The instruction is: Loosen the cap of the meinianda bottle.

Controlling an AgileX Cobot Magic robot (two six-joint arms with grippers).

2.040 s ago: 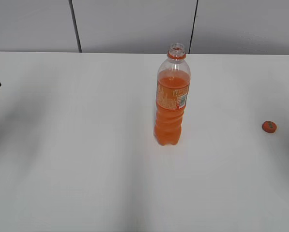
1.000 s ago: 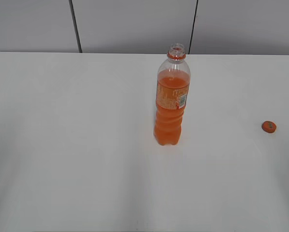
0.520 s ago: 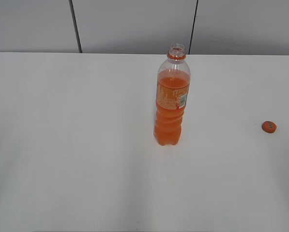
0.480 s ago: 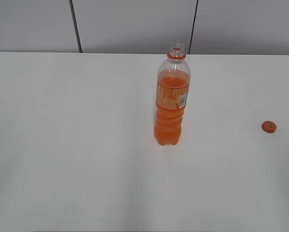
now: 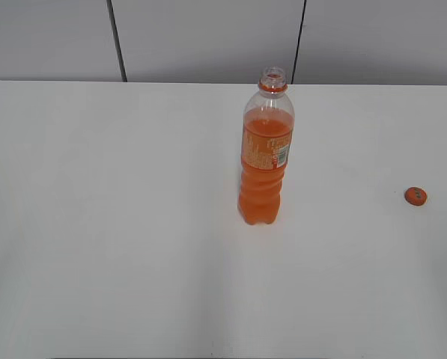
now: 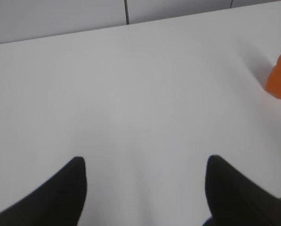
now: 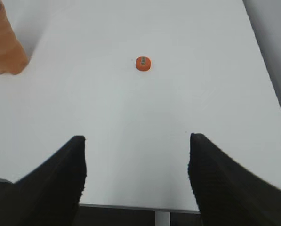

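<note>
On the white table point(image 5: 118, 247), mid-frame, the meinianda bottle point(image 5: 266, 149) stands upright w/ its neck open. No cap on it. The cap point(image 5: 415, 196) lies flat on the table well off to the right, apart from the bottle; right wrist cam shows it ahead of my right gripper point(image 7: 135, 155), jaws spread, holding 0. Left gripper point(image 6: 145, 179) also spread, empty, bottle base at its far right. I'd judge loosening done, cap fully off; nothing obvious left.
</note>
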